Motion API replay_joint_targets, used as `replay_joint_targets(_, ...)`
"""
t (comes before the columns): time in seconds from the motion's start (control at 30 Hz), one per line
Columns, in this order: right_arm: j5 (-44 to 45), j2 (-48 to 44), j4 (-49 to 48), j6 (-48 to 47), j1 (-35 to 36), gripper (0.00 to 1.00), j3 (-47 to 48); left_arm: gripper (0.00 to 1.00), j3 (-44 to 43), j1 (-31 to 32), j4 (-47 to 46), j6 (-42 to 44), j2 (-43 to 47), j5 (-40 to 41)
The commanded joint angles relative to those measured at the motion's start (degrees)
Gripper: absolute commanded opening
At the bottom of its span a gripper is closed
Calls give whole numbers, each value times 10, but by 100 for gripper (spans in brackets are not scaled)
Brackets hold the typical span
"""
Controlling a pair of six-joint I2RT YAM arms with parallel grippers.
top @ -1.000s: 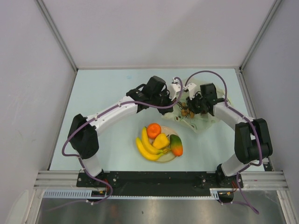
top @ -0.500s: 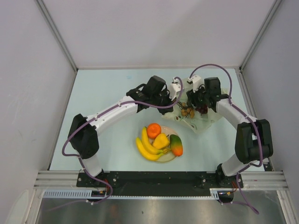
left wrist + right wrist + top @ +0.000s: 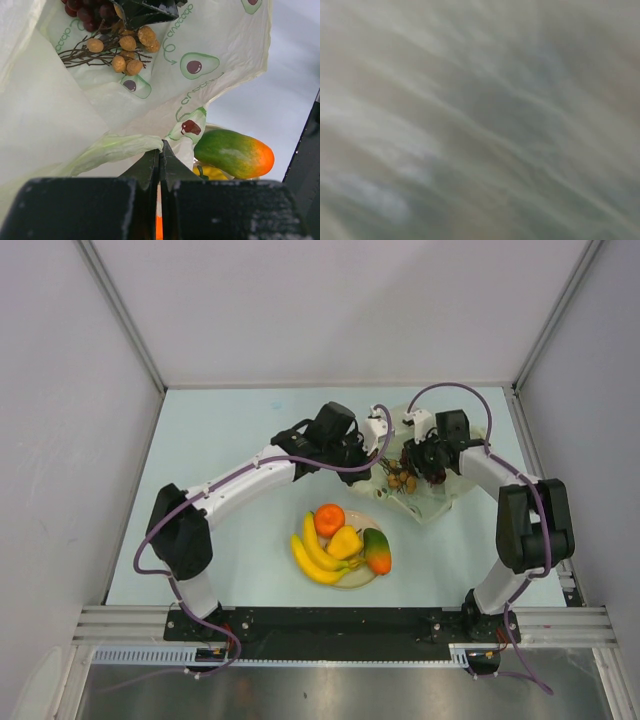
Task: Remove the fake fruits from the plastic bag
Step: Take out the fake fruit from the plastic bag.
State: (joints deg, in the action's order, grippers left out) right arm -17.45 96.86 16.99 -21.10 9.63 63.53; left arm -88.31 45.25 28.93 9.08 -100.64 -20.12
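**Left pincer** (image 3: 159, 159): the jaws are fully together, with a fold of the plastic bag (image 3: 55, 115) nipped between the fingertips. The fold is pale green and runs left from the tips. Above it the sheet rises, printed with avocado marks and lettering.

**Right pincer** (image 3: 424, 462): it is positioned over the bag, just right of the left pincer. Whether its jaws stand wide or narrow cannot be told. The right wrist view is filled by blurred, creased plastic at close range.

**Bag contents:**
- The brown stemmed bits (image 3: 127, 50) are a cluster of round tan balls on dark twigs. They lie on the plastic under the right pincer.
- The grapes (image 3: 87, 12) are dark purple. They lie just beside the brown stemmed bits, at the upper edge of the left wrist view.

**Bag position:** it lies crumpled on the far right part of the tabletop (image 3: 230, 430), beyond the plate, with both pincers meeting at it.

**Plate** (image 3: 362, 580): it sits near the middle of the tabletop, closer to the arm bases than the bag and just beside the bag's near edge. It carries four fruits, packed together:
- The orange (image 3: 329, 519) is on the far side.
- The bananas (image 3: 313, 555) are along the left.
- The yellow lumpy fruit (image 3: 345, 542) is in the centre.
- The mango (image 3: 377, 552) is at the right edge, nearest the bag. It is green at one end and orange-red at the other.
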Motion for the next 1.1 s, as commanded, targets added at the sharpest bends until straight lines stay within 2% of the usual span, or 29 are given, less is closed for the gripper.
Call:
replay_joint_targets(0.0, -32, -4, 16, 4, -4, 32, 27, 0, -29, 3, -4, 7, -7, -4)
replay_joint_targets(0.07, -43, -20, 22, -1, -5, 25, 30, 0, -29, 3, -3, 7, -8, -4)
replay_joint_targets(0.27, -83, -104, 54, -9, -7, 17, 30, 0, -29, 3, 2, 11, -12, -2)
replay_joint_targets(0.73, -123, -317, 159, -25, -22, 15, 30, 0, -36, -4, 12, 48, -21, 36)
replay_joint_targets(1.07, -151, -442, 199, -37, 22, 16, 48, 0, -42, -10, 9, 53, -20, 37)
